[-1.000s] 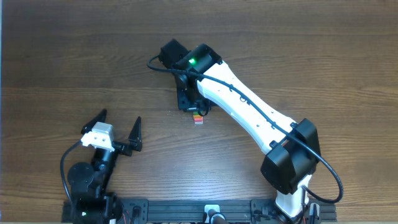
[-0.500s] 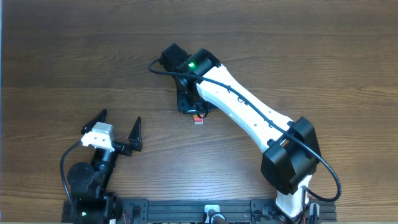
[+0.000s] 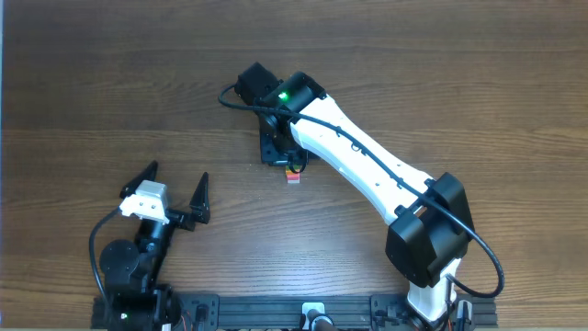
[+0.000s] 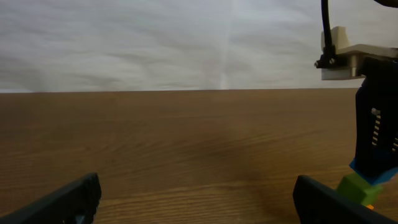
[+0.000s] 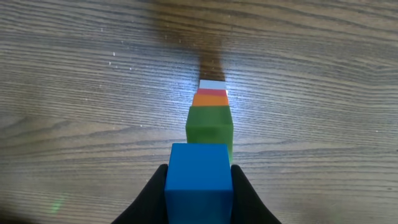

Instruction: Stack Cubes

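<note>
Brown wooden table (image 3: 110, 83). My right gripper (image 5: 199, 177) is clamped on the blue cube (image 5: 198, 163), seated atop the stack (image 3: 293, 176) near table centre: green cube (image 5: 209, 127), then orange, red, white. My left gripper (image 3: 177, 171) sits spread wide, well apart

Dark wooden table (image 3: 110, 74), cube stack (image 3: 293, 176) standing near its middle
</note>
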Available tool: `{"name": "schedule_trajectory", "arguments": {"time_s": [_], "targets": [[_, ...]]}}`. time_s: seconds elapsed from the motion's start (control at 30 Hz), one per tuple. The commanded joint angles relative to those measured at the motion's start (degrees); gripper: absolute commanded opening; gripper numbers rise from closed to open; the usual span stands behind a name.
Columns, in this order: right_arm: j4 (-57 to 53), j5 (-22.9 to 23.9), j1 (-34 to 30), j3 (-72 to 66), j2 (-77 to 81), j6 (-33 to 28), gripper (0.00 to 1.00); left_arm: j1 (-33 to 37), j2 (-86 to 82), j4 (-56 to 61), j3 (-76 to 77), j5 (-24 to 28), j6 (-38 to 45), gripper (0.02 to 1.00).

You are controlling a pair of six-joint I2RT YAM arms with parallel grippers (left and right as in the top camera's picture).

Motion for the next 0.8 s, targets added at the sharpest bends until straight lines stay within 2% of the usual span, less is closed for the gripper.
{"name": "schedule_trajectory", "arguments": {"time_s": [0.03,0.8], "targets": [[0.33,-0.07,-0.42,-0.44,0.72,0.22,0.012,0.17,-0.31,-0.22,-0.22,-0.24,-0.81,1.000],[0.39,0.37,-0.94,-1.64,0.76,-0.22,0.009,0.17,-0.31,-0.22,-0.22,-0.24,-0.81,1.000]]}}
